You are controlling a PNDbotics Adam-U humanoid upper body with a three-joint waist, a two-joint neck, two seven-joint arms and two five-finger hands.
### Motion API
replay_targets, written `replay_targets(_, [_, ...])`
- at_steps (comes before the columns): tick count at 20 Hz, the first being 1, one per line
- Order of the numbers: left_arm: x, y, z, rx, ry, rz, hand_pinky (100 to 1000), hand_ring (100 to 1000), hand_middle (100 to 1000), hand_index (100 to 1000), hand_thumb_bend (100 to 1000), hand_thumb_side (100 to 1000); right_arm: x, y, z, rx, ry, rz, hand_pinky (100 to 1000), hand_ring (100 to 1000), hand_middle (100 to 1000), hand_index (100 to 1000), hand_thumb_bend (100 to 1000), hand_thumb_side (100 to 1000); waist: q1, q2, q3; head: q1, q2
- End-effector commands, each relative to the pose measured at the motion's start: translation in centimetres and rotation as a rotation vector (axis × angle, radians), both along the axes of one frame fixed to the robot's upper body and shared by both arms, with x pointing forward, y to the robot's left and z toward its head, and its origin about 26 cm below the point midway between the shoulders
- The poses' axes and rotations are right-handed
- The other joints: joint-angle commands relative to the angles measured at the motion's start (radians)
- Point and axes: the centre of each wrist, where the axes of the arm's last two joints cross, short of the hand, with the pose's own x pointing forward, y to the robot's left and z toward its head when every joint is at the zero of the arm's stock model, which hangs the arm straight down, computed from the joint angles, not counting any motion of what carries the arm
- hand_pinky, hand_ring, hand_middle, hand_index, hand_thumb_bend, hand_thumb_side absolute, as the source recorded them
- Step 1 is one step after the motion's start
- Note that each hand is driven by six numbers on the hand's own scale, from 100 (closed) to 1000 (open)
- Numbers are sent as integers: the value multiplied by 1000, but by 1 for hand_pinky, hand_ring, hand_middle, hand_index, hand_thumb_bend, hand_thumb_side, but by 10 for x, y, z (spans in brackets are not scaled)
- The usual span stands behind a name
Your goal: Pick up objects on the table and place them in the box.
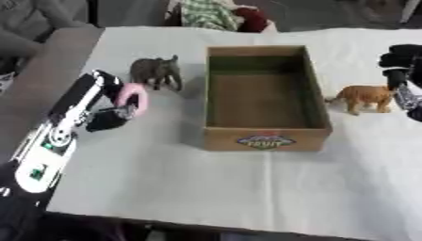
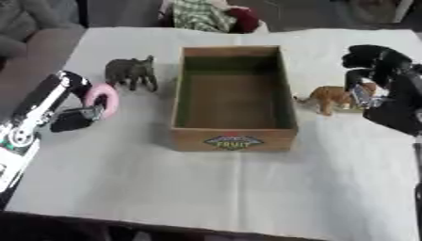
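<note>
A brown cardboard box [image 1: 263, 140] stands open and empty in the middle of the table. Left of it stands a grey elephant toy [image 1: 157, 71]. My left hand [image 1: 105, 118] is just in front of the elephant, curled round a pink ring-shaped thing [image 2: 101, 98] that it holds just above the cloth. An orange animal toy [image 1: 366, 97] stands upright on the table to the right of the box. My right hand [image 2: 372, 66] hangs over the toy's head end and hides part of it; it does not have hold of the toy.
A white cloth [image 1: 247, 188] covers the table, with bare cloth in front of the box. The table's left edge runs close by my left arm. Checked fabric and a dark red thing [image 1: 251, 19] lie at the far edge.
</note>
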Motion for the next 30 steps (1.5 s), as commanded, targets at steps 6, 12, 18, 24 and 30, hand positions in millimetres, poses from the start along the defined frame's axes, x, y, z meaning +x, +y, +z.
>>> replay_targets(6, [16,-18,71,84,-146,-132,627,466,334,474,160,217,0,1,7,-19,-20,13,804,814,741,849,100,269,1,-24,-26,9,5])
replay_targets(12, [45,-49,91,197,-162,-247,631,478,350,482,193,224,1,8,9,-18,-27,40,804,815,742,849,100,268,4,-25,-57,23,3])
replay_targets(18, [77,-76,75,277,-113,-315,641,494,388,514,214,229,2,13,11,-12,-33,60,804,815,742,849,100,267,4,-26,-88,37,1])
replay_targets(24, [92,-93,50,280,-69,-362,644,504,420,539,254,230,2,14,11,-8,-31,66,804,815,741,848,100,272,6,-26,-98,41,0])
replay_targets(30, [96,-105,38,258,-44,-400,647,518,445,560,350,249,1,14,10,-2,-30,64,804,816,742,848,100,273,6,-28,-107,42,0])
